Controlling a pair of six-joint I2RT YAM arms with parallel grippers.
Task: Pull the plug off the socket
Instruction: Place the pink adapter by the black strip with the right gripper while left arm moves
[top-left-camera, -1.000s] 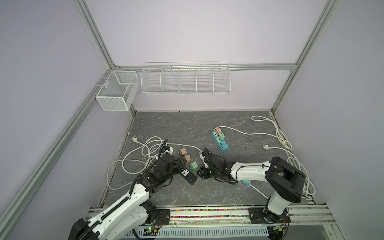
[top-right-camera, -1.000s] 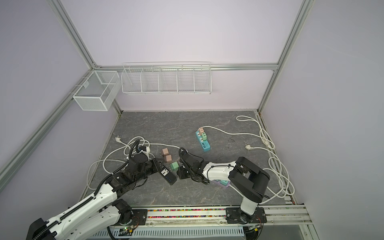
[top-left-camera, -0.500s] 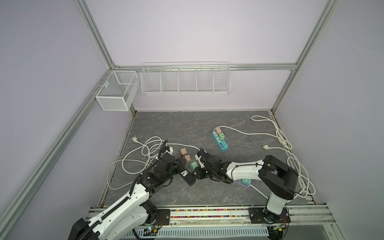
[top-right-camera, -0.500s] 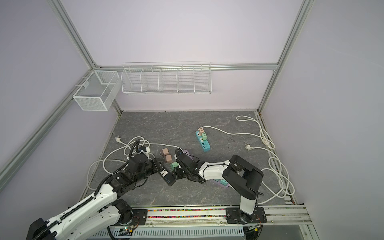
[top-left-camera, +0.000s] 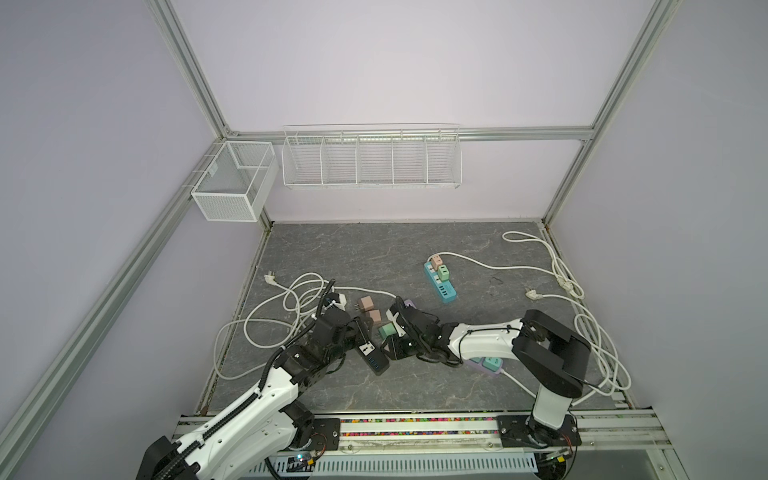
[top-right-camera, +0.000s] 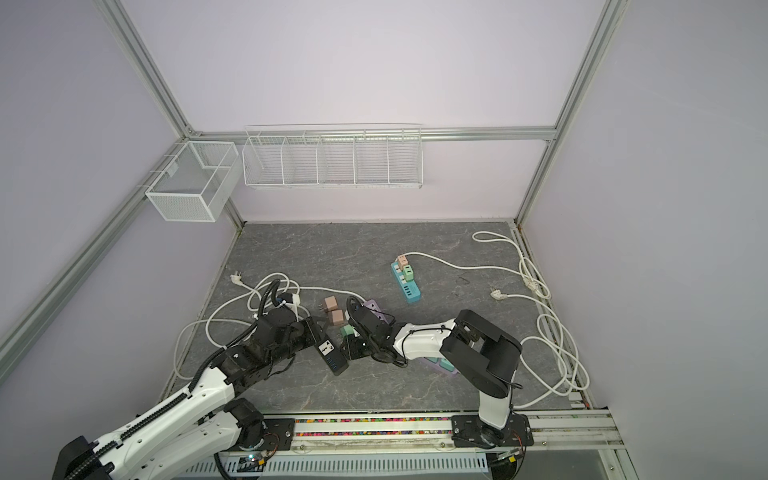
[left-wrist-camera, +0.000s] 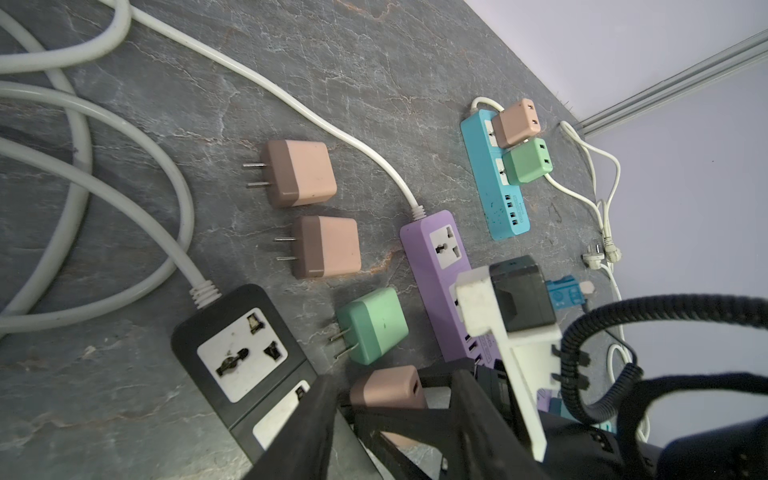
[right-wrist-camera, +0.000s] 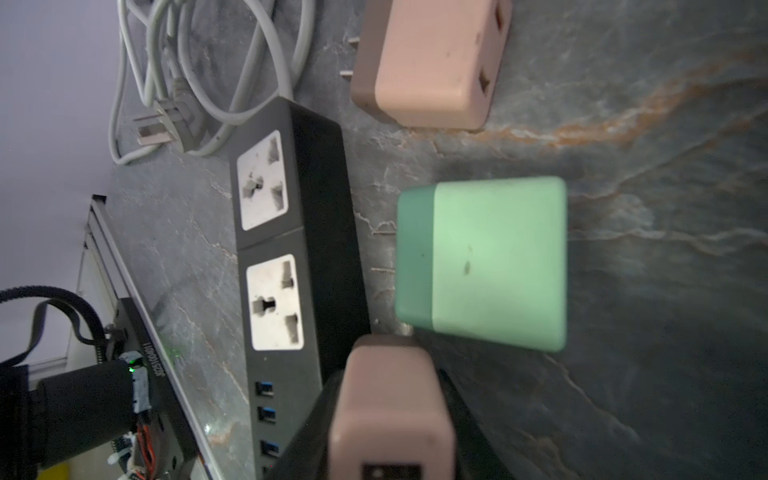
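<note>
The pink plug is free of its socket, grasped between the right fingers just beside the black power strip. Both of the strip's sockets stand empty. Whether the plug hangs low or rests on the counter cannot be told. A green plug lies loose right next to it, prongs toward the strip. Two more pink plugs lie a little farther off.

The left fingers are spread apart by the strip's cord end, with nothing visibly between them.

The pull looks done, so the step in hand appears to be setting the plug down. That likely goes best on bare counter, with the fingers letting go only once the plug is resting there. It should land clear of the green plug and of the strip's edge, so that nothing gets knocked.

Beyond them a purple power strip runs under the right arm. A blue power strip farther back carries a pink and a green plug.
</note>
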